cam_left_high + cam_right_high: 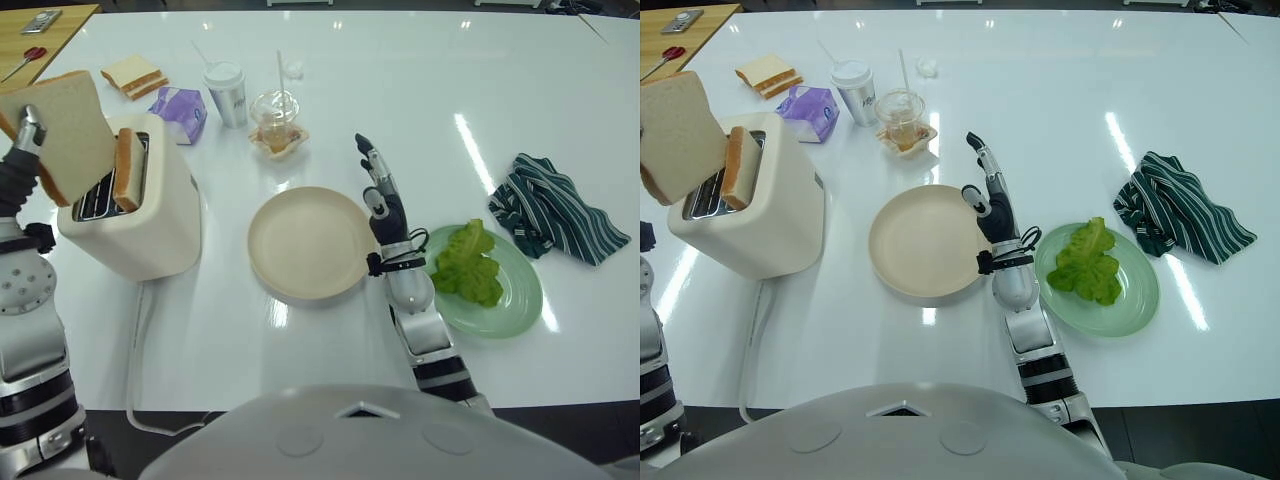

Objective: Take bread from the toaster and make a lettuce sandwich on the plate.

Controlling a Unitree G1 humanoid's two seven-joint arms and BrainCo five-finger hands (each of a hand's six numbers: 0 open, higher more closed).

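My left hand (pixel 27 135) holds a slice of bread (pixel 66 132), held tilted just above the left slot of the cream toaster (pixel 135 215). A second slice (pixel 126 168) stands in the toaster's right slot. An empty beige plate (pixel 308 242) lies in the middle of the white table. My right hand (pixel 382 195) is held open above the table by the plate's right edge, fingers pointing away from me. A lettuce leaf (pixel 469 263) lies on a green plate (pixel 515 305) to the right of that hand.
Behind the toaster lie two stacked bread slices (pixel 134 76) and a purple tissue pack (pixel 181 112). A lidded paper cup (pixel 227 94) and a clear cup with a straw (pixel 276 120) stand behind the plate. A striped cloth (pixel 555 208) lies at the right.
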